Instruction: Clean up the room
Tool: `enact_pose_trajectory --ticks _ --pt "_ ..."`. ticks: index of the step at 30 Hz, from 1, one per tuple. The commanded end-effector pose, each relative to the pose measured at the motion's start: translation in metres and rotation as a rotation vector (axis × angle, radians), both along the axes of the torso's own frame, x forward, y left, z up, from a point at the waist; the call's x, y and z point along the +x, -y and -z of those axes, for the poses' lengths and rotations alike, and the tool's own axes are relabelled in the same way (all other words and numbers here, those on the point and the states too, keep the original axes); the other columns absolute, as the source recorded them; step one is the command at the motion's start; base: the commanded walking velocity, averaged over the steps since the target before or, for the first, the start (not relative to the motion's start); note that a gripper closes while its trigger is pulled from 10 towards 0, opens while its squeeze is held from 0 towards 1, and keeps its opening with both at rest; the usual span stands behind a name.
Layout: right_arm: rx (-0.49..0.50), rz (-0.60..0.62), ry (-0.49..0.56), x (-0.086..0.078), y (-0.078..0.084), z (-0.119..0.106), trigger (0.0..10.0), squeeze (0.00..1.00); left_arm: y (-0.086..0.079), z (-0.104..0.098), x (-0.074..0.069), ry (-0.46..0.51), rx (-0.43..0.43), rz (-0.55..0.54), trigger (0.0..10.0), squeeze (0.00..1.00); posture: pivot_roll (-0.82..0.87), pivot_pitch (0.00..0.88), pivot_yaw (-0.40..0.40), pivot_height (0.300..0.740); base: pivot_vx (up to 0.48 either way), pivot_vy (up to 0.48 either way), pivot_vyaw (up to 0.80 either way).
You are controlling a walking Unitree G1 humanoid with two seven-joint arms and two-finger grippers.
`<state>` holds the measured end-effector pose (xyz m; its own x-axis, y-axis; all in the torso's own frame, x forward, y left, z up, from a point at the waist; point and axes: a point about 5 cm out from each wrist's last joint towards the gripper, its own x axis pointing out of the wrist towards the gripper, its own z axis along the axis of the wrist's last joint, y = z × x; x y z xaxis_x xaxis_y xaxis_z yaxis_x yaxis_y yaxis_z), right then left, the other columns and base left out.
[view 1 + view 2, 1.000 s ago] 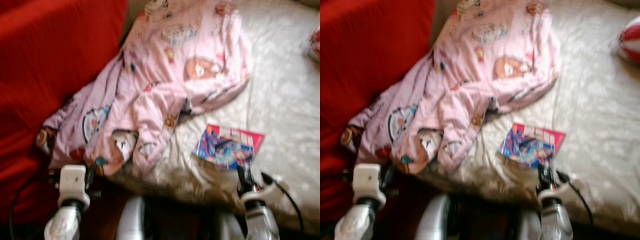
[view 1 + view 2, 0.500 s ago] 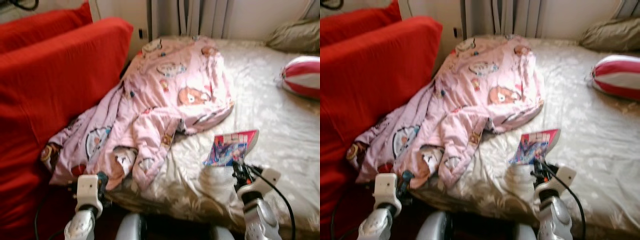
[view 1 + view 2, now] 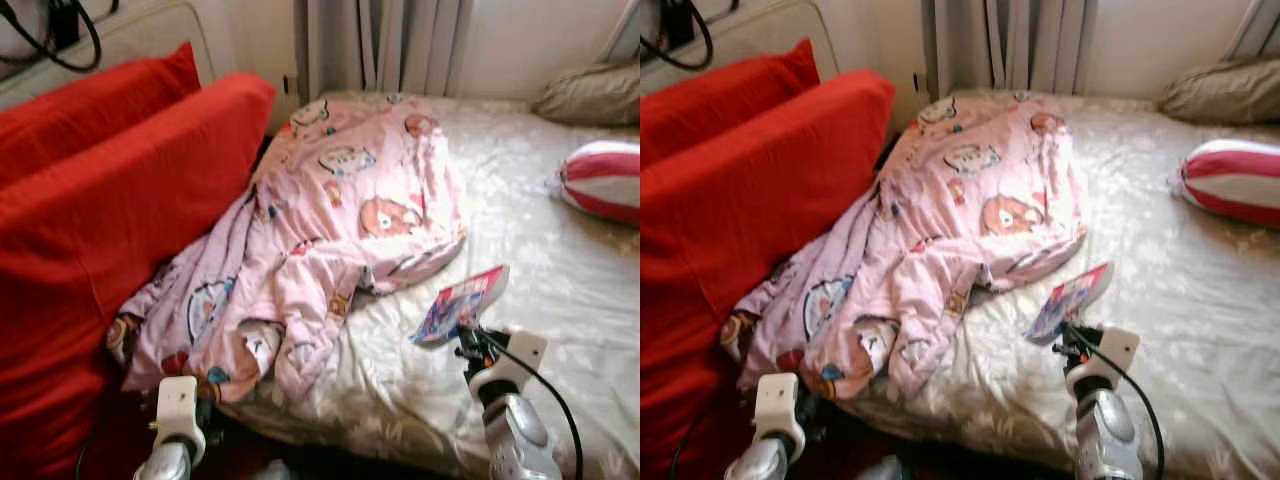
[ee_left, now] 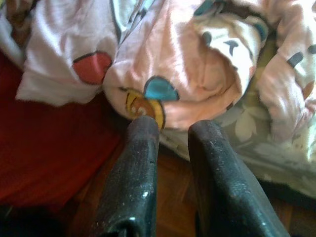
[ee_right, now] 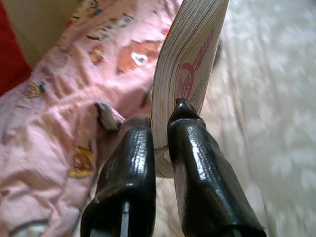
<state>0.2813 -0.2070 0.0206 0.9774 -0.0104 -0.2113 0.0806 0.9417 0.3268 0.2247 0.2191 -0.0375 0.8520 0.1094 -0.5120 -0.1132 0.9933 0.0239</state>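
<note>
Right wrist view: right hand (image 5: 159,129) clamps book (image 5: 190,69); left hand (image 4: 174,129) slightly parted, empty.

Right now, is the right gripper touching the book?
Touching. The right wrist view shows the right gripper with both black fingers clamped on the book, its page edge sandwiched between them, lifted above the bed.

Daylight falls soft and bright across the bed (image 3: 560,260), washing its pale cover near the far edge almost white. The head views are slightly soft but free of motion smear. The red cushion (image 3: 110,230) glows saturated. Under the bed's near edge all sinks into dark shadow. My right wrist view glares on the pink blanket (image 5: 59,113); my black fingers (image 5: 192,163) shine, blurred up close.
</note>
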Motion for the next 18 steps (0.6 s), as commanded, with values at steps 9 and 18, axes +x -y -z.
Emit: enact_pose_trajectory --ticks 9,18 --pt "-0.089 -0.046 -0.003 0.006 -0.012 -0.001 10.0 0.0 0.002 0.024 -0.022 -0.176 -0.011 -0.044 10.0 0.0 0.03 0.0 0.022 0.74 0.0 0.0 0.0" --pt "-0.111 0.132 -0.09 0.001 0.01 0.007 10.0 0.0 0.003 0.03 -0.029 -0.204 -0.009 -0.06 10.0 0.0 0.02 0.0 0.031 0.74 0.0 0.0 0.0"
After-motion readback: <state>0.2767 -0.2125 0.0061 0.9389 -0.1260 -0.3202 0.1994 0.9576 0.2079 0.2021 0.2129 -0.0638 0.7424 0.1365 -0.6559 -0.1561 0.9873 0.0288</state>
